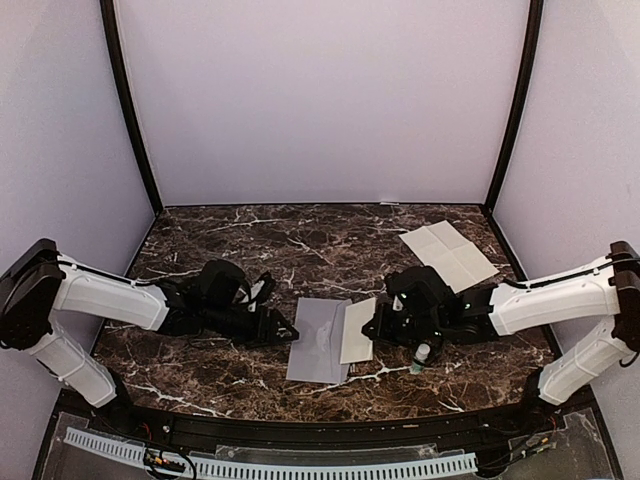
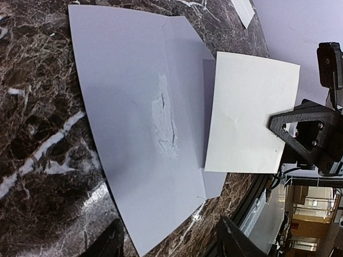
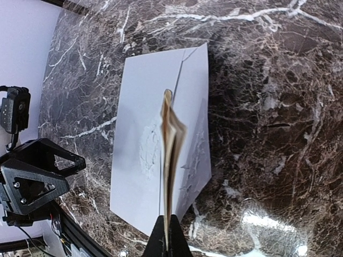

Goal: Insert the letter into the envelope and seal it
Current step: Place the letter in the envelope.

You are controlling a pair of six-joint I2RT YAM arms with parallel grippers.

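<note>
Letter [image 1: 357, 330] at envelope's [image 1: 318, 342] right edge

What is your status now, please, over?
Left gripper open, at left edge of the envelope. Right gripper shut on the folded letter, over the envelope, not yet inside. Nothing in the way.

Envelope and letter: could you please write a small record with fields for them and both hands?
envelope: grey, flat on the marble table
letter: folded, cream, over the envelope's right edge
right hand: shut on the letter
left hand: open, empty, beside envelope's left edge
spare sheet: creased, unfolded, far right
</note>
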